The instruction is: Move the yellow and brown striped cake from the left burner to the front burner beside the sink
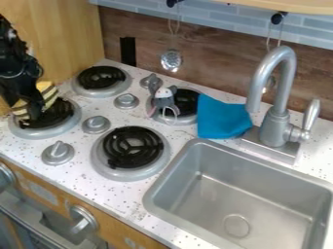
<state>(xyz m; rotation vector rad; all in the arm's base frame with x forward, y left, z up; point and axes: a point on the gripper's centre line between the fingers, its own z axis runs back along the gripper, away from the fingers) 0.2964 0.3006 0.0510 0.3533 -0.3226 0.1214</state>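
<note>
Blk gripper (32, 114) hangs low over the front-left burner (62, 127), near counter's left edge, w/ a yellow/blk striped item (48, 92) right at it. Item looks soft, prob. plush or cloth; shows on both sides of the gripper, lower part over the coil. Can't tell if gripper is open or closed on it, nor if item is held or just resting there; the burner prob. bears at least some of its wt. Gripper comes down from above, prob. bc that gives access w/o bumping the knobs. Grey plush mouse (166, 101) sits on the left side of the rear-right burner (189, 118), nr counter's back edge, thin pink tail looped over the rim; prob. stays put bc the body is soft & the coil is rough. Blue cloth (221, 116) lies just R of that burner, btwn it and the faucet (276, 127), close to the back-left corner of the sink (153, 194); lies loosely spread, so prob. just laid down. Front-right burner (130, 151) is nr counter's front edge, L of sink. Metal utensil (172, 60) hangs on a hook by the back wall, prob. to keep it off the counter.
</note>
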